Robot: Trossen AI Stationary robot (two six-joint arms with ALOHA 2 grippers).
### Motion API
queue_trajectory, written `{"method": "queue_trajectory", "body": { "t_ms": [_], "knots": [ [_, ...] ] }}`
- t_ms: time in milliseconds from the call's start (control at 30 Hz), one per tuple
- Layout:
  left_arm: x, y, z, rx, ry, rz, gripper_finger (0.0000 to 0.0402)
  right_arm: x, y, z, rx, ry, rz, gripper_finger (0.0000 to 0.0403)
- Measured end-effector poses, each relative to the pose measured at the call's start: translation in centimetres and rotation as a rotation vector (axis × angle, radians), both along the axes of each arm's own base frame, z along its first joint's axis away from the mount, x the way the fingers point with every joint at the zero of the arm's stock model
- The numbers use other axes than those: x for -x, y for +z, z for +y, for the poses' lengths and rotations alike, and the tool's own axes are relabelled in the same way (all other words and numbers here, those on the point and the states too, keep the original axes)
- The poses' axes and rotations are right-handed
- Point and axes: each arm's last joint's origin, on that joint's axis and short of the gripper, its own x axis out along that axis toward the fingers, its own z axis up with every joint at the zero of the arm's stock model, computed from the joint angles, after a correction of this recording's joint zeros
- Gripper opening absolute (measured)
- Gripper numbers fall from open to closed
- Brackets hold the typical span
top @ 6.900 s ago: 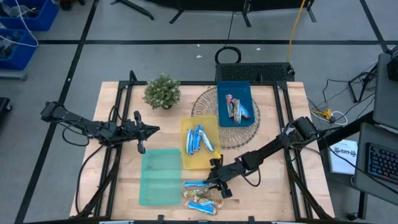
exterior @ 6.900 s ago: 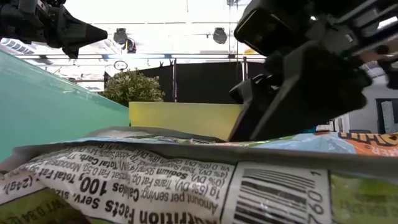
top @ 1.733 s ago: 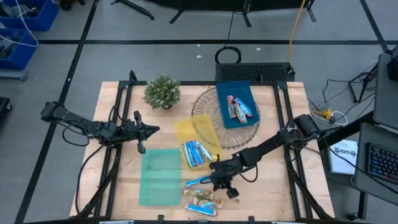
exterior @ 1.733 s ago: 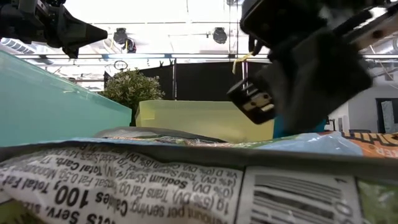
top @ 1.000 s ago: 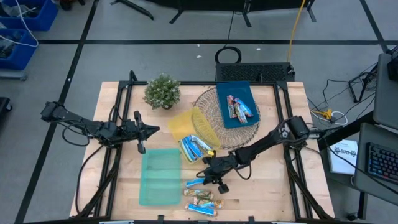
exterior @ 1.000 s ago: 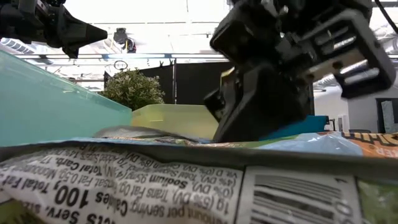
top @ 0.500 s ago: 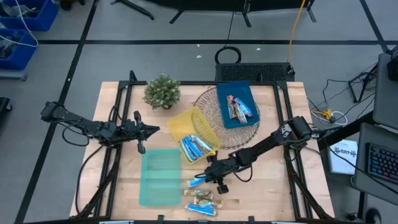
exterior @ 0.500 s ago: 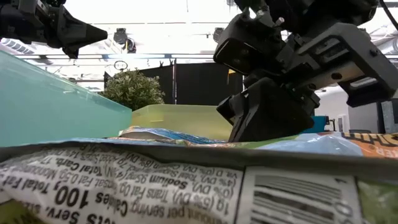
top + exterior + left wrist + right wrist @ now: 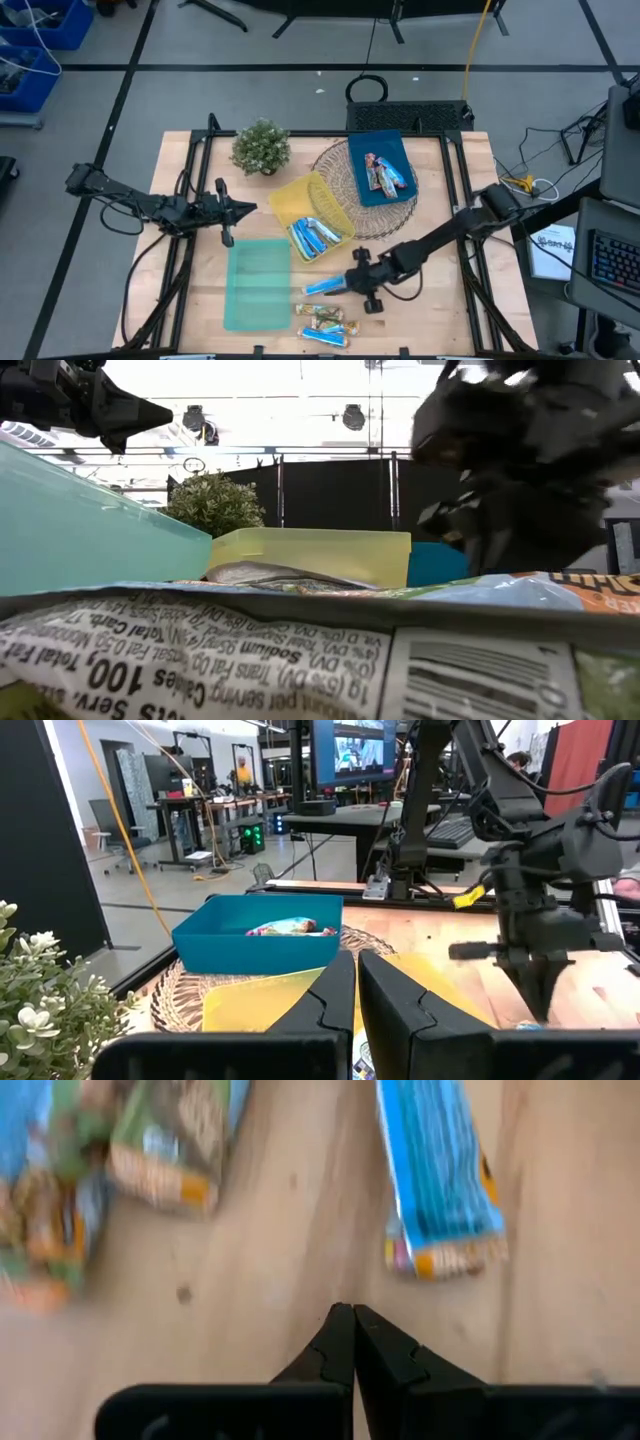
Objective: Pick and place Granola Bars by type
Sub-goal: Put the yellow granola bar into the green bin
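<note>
One blue-and-white granola bar (image 9: 322, 287) lies loose on the table, and shows in the right wrist view (image 9: 438, 1180). Three more bars (image 9: 320, 315) (image 9: 325, 336) lie near the front edge. Several blue bars (image 9: 315, 237) lie in the yellow tray (image 9: 296, 200). Blue-and-red bars (image 9: 380, 172) lie in the blue tray (image 9: 388, 145). My right gripper (image 9: 352, 283) (image 9: 352, 1320) is shut and empty, just right of the loose blue bar. My left gripper (image 9: 250, 207) (image 9: 355, 970) is shut and empty, hovering at the table's left.
An empty green tray (image 9: 258, 283) lies at the front left. A potted plant (image 9: 262, 147) stands at the far left. A round wicker mat (image 9: 340, 165) lies under the blue tray. A bar wrapper (image 9: 250, 660) fills the low view's foreground.
My right gripper has moved from beside the yellow tray's near corner slightly toward the table's right edge, and has shut. In the low view it has cleared away from in front of the yellow tray. The loose blue bar has kept nearly the same place.
</note>
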Motion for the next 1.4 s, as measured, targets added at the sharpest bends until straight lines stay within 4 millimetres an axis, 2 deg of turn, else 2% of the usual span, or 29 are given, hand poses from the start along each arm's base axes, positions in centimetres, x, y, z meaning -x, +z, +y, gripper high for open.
{"method": "queue_trajectory", "body": {
  "t_ms": [67,200,433,733,1067,1400],
  "knots": [
    [0.0,0.0,0.0,0.0,0.0,0.0,0.0026,0.0,0.9,0.3,0.015,0.038,-0.075,0.0],
    [0.0,0.0,0.0,0.0,0.0,0.0,0.0026,-1.6,2.9,0.6,-0.026,0.09,-0.293,0.0],
    [0.0,0.0,0.0,0.0,0.0,0.001,0.0026,-2.9,1.9,-0.7,0.005,0.088,-0.33,0.0],
    [0.0,0.0,0.0,0.0,0.0,0.0,0.0026,-3.9,-0.5,-1.8,0.032,0.065,-0.291,0.0],
    [0.0,0.0,0.0,0.0,0.0,0.0,0.0026,-2.1,-0.8,-1.5,0.036,0.006,-0.106,0.0],
    [0.0,0.0,0.0,0.0,0.0,0.0,0.0026,2.1,1.5,-1.2,0.085,-0.096,0.137,0.0]
  ]
}}
